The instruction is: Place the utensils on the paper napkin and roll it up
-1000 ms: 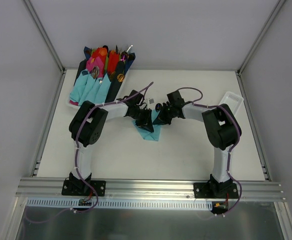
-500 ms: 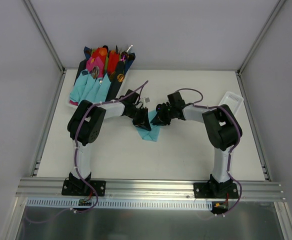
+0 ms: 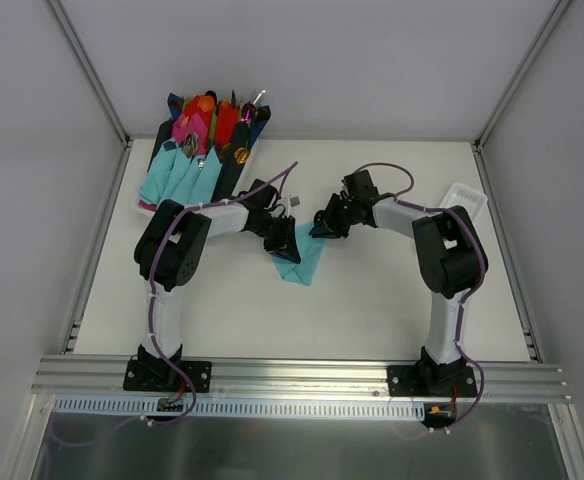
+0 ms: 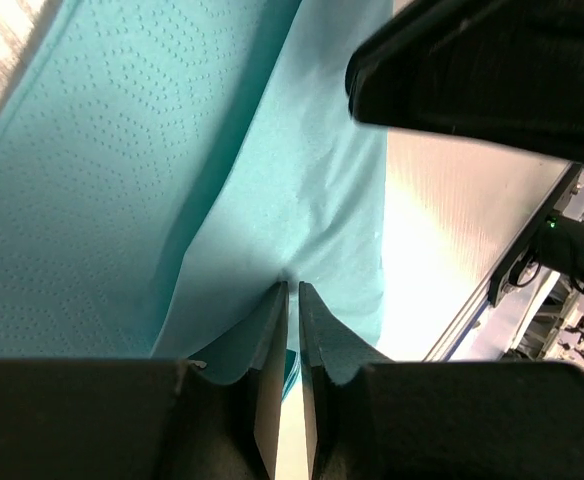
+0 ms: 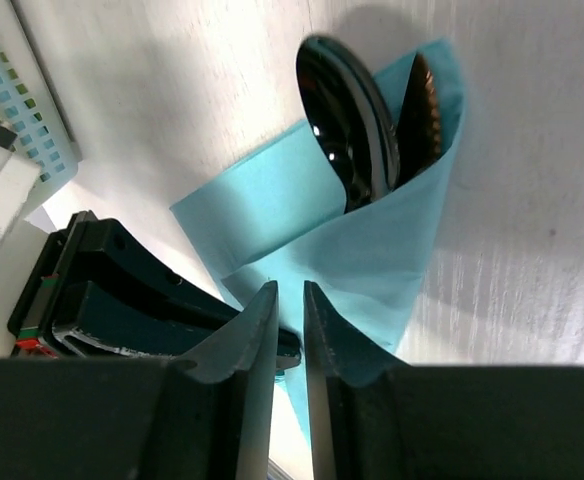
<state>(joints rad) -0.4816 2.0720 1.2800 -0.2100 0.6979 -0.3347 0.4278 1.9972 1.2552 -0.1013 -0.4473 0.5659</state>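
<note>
Okay: left gripper [image 4: 292, 287] pinches the thin teal paper napkin [image 4: 122, 200] so the wrap holds around the dark glossy utensils [image 5: 350, 120]. Right gripper [image 5: 282, 292] sits at its far corner, jaws narrow, apparently empty.

The left arm [image 3: 175, 250] and the right arm [image 3: 448, 250] are built from white tubular links and black joint housings. Purple cables [image 3: 153, 300] are looped along both, from black base plates [image 3: 162, 373] bolted onto the aluminium rail [image 3: 302, 376]. Black wedge-shaped fingers [image 4: 268, 400] are fitted.

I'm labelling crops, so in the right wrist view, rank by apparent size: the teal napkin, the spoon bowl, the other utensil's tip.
Largest: teal napkin.
Then: spoon bowl.
Smallest: other utensil's tip, clearly narrower than the bowl.
</note>
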